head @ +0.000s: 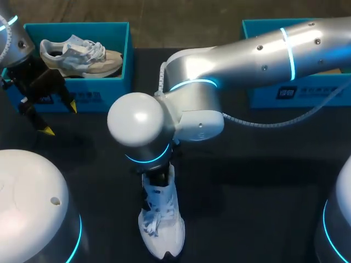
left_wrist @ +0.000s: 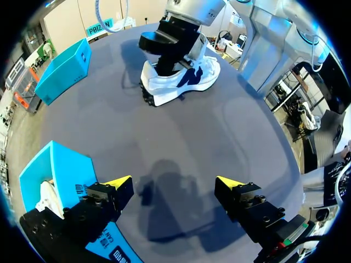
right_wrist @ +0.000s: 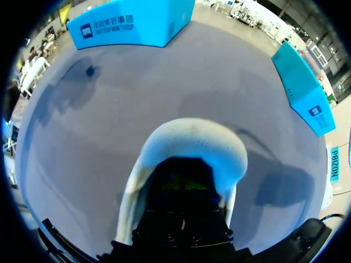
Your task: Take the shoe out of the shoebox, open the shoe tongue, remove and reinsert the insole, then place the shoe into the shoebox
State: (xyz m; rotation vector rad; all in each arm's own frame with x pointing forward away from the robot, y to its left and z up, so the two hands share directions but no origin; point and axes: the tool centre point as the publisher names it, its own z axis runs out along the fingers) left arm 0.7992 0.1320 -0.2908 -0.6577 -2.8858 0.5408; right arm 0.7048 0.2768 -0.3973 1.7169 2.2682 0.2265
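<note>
White shoe point(head: 164, 233): lower middle of frame, upright on its sole on the worktop point(head: 258, 186), out of the box.

Right hand point(right_wrist: 184, 189): set down inside the shoe's opening from above. Gripper is shut, perhaps on something thin.

Judged step: insole work. You should draw along the shoe's length, not straight up, or the whole shoe will likely lift and skid.

Left hand point(left_wrist: 174, 182): left of frame, released, nothing in it, well apart from the shoe. Bring it over to pin the toe before you pull.

Shoebox point(head: 118, 82): upper left, with another shoe point(head: 82, 55) lying inside, so check there is room for the return.
</note>
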